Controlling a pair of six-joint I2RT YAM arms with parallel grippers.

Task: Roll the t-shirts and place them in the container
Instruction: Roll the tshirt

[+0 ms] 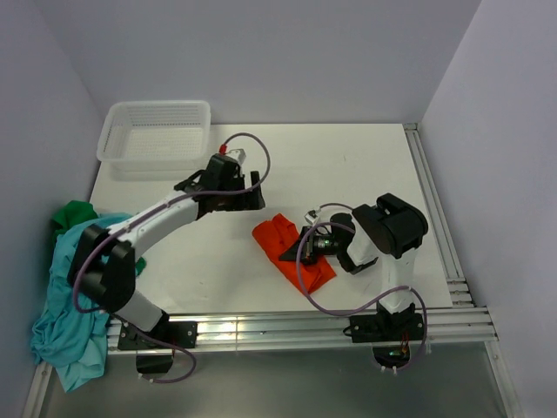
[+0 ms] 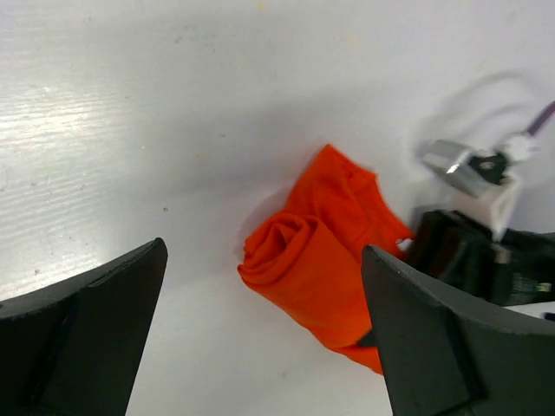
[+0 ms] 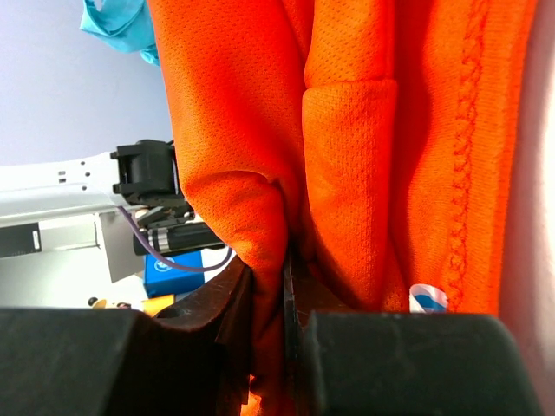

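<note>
An orange-red t-shirt (image 1: 291, 248) lies rolled into a short bundle near the middle of the white table (image 1: 348, 165). In the left wrist view its spiral end (image 2: 299, 251) faces the camera. My left gripper (image 1: 251, 197) hovers just up and left of the roll, jaws wide open with nothing between them (image 2: 264, 334). My right gripper (image 1: 312, 244) is shut on a fold of the orange t-shirt (image 3: 347, 173), the cloth pinched between its fingers (image 3: 270, 334). A teal-blue t-shirt (image 1: 65, 313) and a dark green one (image 1: 74, 216) are heaped at the table's left edge.
A white mesh basket (image 1: 157, 135) stands at the back left corner. Aluminium rails (image 1: 444, 235) run along the right and near edges. The right gripper's body and cable (image 2: 477, 251) sit close behind the roll in the left wrist view.
</note>
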